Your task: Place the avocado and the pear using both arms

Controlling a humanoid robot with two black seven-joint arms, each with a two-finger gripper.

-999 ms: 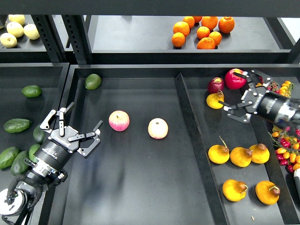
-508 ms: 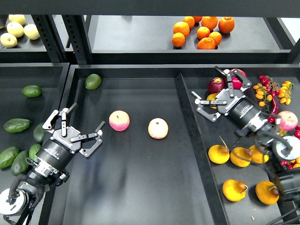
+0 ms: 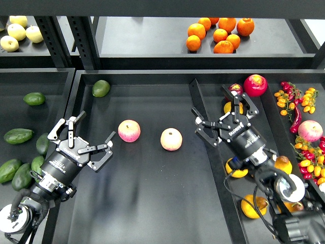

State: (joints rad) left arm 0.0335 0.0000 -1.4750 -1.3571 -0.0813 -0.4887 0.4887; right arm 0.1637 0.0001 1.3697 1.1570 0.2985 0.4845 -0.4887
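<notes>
Several dark green avocados lie in the left tray; the long glossy avocado (image 3: 18, 135) is left of my left gripper (image 3: 85, 140). That gripper is open and empty, over the left edge of the middle tray. Yellow-orange pears lie in the right tray: one pear (image 3: 229, 108) shows partly behind my right gripper (image 3: 218, 121), and others lie lower (image 3: 282, 163), partly hidden by the arm. My right gripper is open and empty, over the divider (image 3: 199, 101) between the middle and right trays.
Two pink-and-yellow apples (image 3: 129, 130) (image 3: 171, 139) lie in the middle tray, and a lighter green avocado (image 3: 100, 88) at its back left corner. Red apples (image 3: 255, 85) and chillies (image 3: 294, 104) sit at the back right. Oranges (image 3: 218, 30) are on the shelf.
My right arm has swung left and towards me, from over the back of the right tray to the divider, empty. My left gripper has shifted slightly right.
</notes>
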